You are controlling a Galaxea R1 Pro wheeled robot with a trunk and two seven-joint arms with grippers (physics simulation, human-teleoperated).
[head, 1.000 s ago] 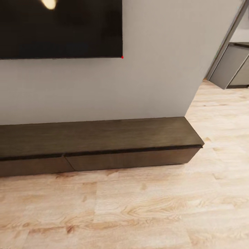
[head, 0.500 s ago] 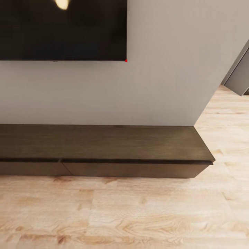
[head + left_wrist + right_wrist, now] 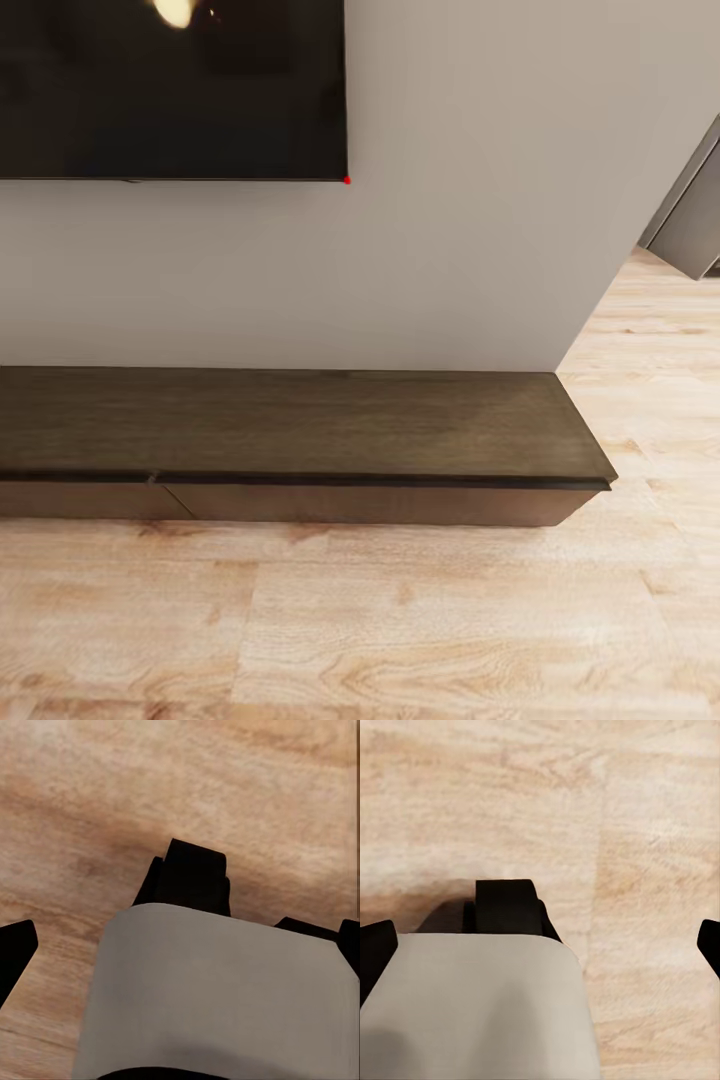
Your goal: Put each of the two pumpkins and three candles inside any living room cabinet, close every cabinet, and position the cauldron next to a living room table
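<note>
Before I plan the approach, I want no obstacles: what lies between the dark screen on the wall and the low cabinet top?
In the head view, just bare grey wall between the screen and the cabinet.

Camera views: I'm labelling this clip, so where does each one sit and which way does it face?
Head view: on the robot's head, looking forward and down at the cabinet, wall and TV.
Left wrist view: near the left gripper, facing down at the floor; grey and black robot parts show.
Right wrist view: likewise, above paler floor planks.
Shared: all three show the wood floor.
</note>
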